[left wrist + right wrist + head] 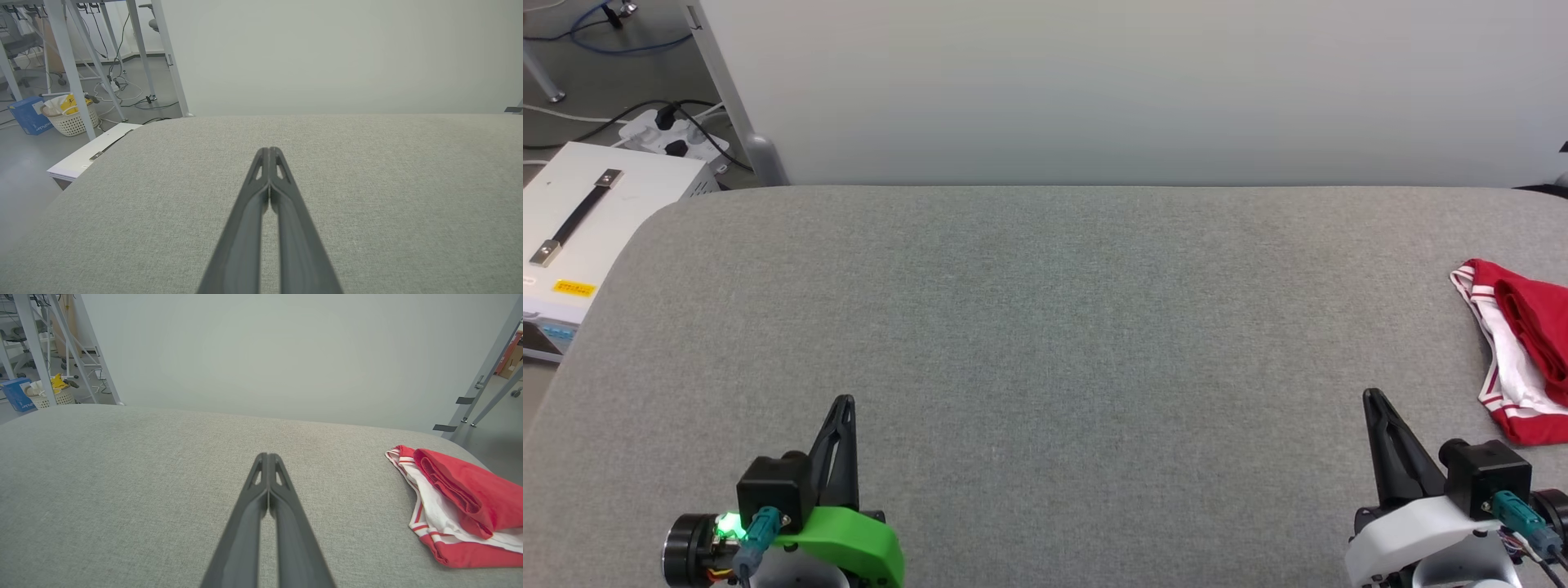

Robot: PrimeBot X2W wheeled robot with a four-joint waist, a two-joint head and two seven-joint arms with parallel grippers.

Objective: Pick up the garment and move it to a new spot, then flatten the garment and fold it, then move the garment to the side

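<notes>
Left gripper (845, 404): fingers (286, 212) fully together, tips touching, nothing held. Right gripper (1374, 400): same cond., closed tip to tip, empty. Both point toward the far edge of the grey fabric tabletop (1045, 327).

Garment (461, 498) pos.: on the tabletop at its right edge, right of the right gripper and slightly ahead of its tips, near but apart. Well apart from the left gripper. Bare fabric lies between right fingers and garment.

Surroundings: white partition panel (1094, 82) behind the far edge; white case (613, 204) w/ black strap handle off the left corner; power strip (674, 135) w/ cables beyond it.

Garment appearance: folded into a compact stack, red layers on top, white sleeve w/ red-white striped trim beneath.
</notes>
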